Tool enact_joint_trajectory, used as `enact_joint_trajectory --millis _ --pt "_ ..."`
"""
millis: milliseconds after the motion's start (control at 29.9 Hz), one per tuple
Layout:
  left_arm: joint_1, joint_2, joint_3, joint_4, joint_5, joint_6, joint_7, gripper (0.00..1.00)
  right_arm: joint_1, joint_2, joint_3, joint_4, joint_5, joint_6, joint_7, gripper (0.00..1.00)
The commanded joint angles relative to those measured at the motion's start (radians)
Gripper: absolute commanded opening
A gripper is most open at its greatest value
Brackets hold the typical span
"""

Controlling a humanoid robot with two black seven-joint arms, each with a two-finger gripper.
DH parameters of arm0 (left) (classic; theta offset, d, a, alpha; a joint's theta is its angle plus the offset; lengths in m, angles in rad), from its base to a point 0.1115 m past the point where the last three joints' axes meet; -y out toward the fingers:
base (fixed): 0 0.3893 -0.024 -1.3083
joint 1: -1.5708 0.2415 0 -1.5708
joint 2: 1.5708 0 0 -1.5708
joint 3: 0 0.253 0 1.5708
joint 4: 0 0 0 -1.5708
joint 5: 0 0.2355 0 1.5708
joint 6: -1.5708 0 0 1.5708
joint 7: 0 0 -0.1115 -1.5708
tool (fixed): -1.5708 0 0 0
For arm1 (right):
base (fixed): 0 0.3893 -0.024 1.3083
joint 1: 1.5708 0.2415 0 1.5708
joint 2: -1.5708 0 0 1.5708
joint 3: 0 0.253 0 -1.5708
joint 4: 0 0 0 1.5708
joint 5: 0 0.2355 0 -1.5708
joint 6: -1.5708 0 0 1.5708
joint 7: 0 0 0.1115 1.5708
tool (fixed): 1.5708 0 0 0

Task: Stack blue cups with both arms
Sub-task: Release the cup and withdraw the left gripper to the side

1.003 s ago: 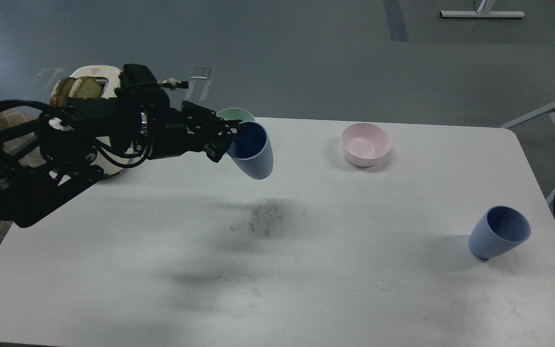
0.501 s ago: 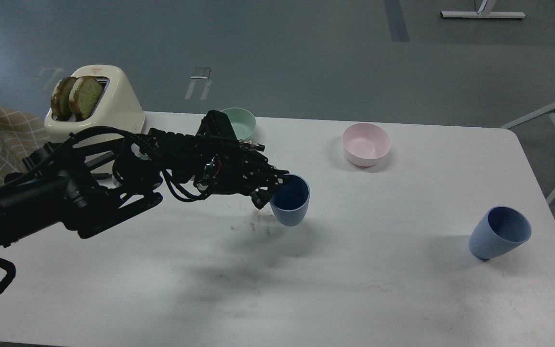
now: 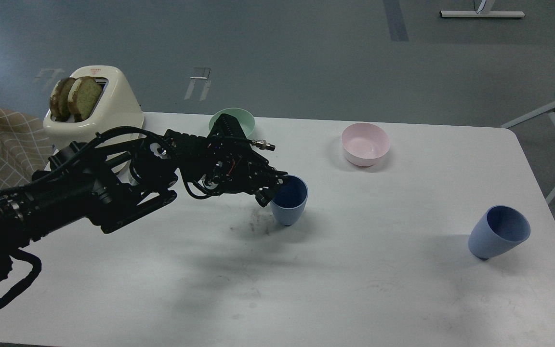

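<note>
Left gripper [image 3: 276, 185] pinches the rim of one blue cup [image 3: 289, 205] (near table centre) — the other cup [image 3: 498, 232] stands far right.

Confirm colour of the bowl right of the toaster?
Mint green bowl, head view.

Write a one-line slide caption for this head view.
Left gripper pinches the rim of a matte pale-blue plastic tumbler at mid-table; its twin tumbler stands alone near the right edge.

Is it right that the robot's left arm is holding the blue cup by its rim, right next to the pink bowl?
Not quite. The head view shows the left gripper pinching the blue cup by its rim, but at the table's middle, well apart from the pink bowl.
</note>
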Motion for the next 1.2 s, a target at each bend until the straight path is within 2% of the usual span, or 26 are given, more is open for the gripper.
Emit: enact_joint_trajectory --millis 0,134,167,201,234,267,401,468,668,769,936,1170 --pt "0.002 0.0 0.0 0.013 0.0 0.0 0.003 0.0 0.0 0.001 0.0 0.003 0.0 0.0 0.0 1.0" --pt "0.002 0.0 -0.001 0.013 0.0 0.0 0.005 0.02 0.0 0.0 -0.002 0.001 0.006 0.0 0.0 1.0" --pt "0.002 0.0 -0.001 0.013 0.0 0.0 0.006 0.17 0.0 0.0 -0.002 0.001 0.009 0.0 0.0 1.0" --pt "0.002 -0.001 -0.001 0.013 0.0 0.0 0.006 0.26 0.0 0.0 -0.002 0.001 0.011 0.0 0.0 1.0" --pt "0.002 -0.001 -0.003 0.013 0.0 0.0 0.008 0.47 0.0 0.0 -0.002 0.003 0.012 0.0 0.0 1.0" --pt "0.001 -0.003 -0.006 0.013 0.0 0.003 0.008 0.59 -0.002 0.0 -0.002 0.003 0.014 0.0 0.0 1.0" --pt "-0.005 -0.011 -0.011 0.013 -0.019 0.003 0.003 0.67 -0.01 -0.002 -0.002 0.003 0.012 0.0 0.0 1.0" --pt "-0.013 0.0 -0.026 0.013 -0.107 0.011 0.002 0.77 -0.014 -0.006 0.0 0.006 0.014 0.0 0.0 1.0" --pt "-0.019 0.066 -0.176 0.022 -0.48 0.011 -0.007 0.8 -0.014 -0.035 -0.008 0.019 0.003 0.0 -0.003 1.0" --pt "-0.008 0.1 -0.274 0.022 -0.81 0.011 -0.009 0.89 -0.016 -0.077 -0.017 0.041 -0.005 0.0 -0.003 1.0" --pt "0.042 0.114 -0.478 0.025 -1.371 0.009 -0.017 0.96 -0.017 -0.152 -0.054 0.07 -0.081 0.0 -0.005 1.0" --pt "0.166 0.108 -0.705 0.025 -1.692 -0.002 -0.01 0.97 -0.066 -0.314 -0.166 0.188 -0.149 0.0 -0.003 1.0"
